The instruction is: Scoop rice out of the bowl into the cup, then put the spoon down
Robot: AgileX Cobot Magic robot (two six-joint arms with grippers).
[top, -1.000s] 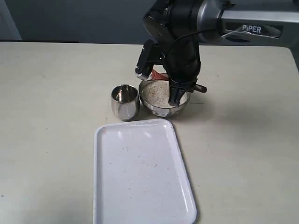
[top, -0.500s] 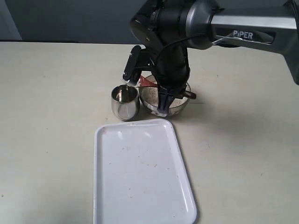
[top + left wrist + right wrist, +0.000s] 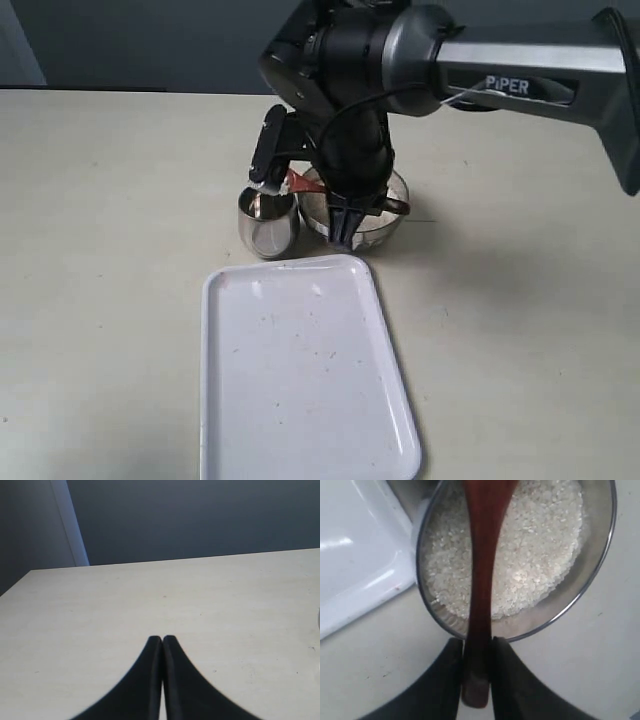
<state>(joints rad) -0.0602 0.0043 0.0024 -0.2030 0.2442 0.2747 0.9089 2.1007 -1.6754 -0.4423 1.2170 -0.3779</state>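
Observation:
The steel bowl [image 3: 600,565] holds white rice [image 3: 535,555]. My right gripper [image 3: 477,652] is shut on the end of the dark wooden spoon's handle [image 3: 481,580], which runs across above the rice; the spoon head is out of frame. In the exterior view the right gripper [image 3: 345,228] hangs over the near side of the bowl [image 3: 392,212], and a reddish bit of the spoon [image 3: 296,181] shows beside the steel cup [image 3: 268,226]. The arm's black wrist part hides the spoon head over the cup. My left gripper [image 3: 162,640] is shut on nothing, above bare table.
A white tray [image 3: 300,370] lies just in front of the cup and bowl; its corner [image 3: 355,555] shows next to the bowl. The right arm [image 3: 500,70] reaches in from the right above the table [image 3: 110,200].
The right arm has swung left with the spoon, from over the bowl's right side toward the cup. The cup, bowl and tray have stayed put.

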